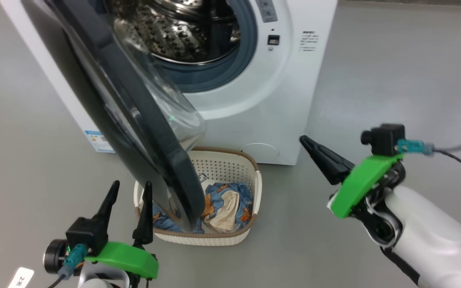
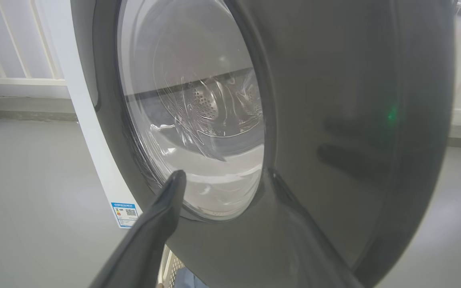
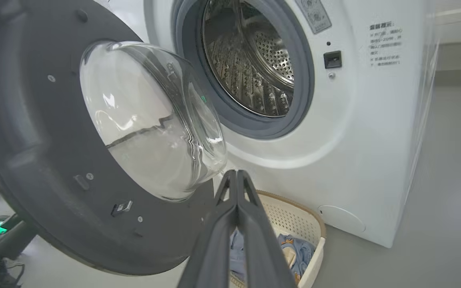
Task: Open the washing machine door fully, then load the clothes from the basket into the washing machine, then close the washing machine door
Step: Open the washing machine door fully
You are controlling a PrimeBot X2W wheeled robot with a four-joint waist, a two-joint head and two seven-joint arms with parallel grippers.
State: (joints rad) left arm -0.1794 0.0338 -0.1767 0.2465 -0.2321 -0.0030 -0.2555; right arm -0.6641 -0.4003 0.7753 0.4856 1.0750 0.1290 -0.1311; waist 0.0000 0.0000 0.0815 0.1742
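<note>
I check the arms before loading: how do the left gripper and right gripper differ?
The left gripper is open; the right gripper is shut. The left gripper is at the outer side of the washing machine door; the right gripper is away from it, to the right. Both hold nothing.

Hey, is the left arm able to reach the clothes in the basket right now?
Probably not directly: the washing machine door hangs over the left of the basket, between the open left claw and the clothes. It would likely need the door swung wider first.
</note>
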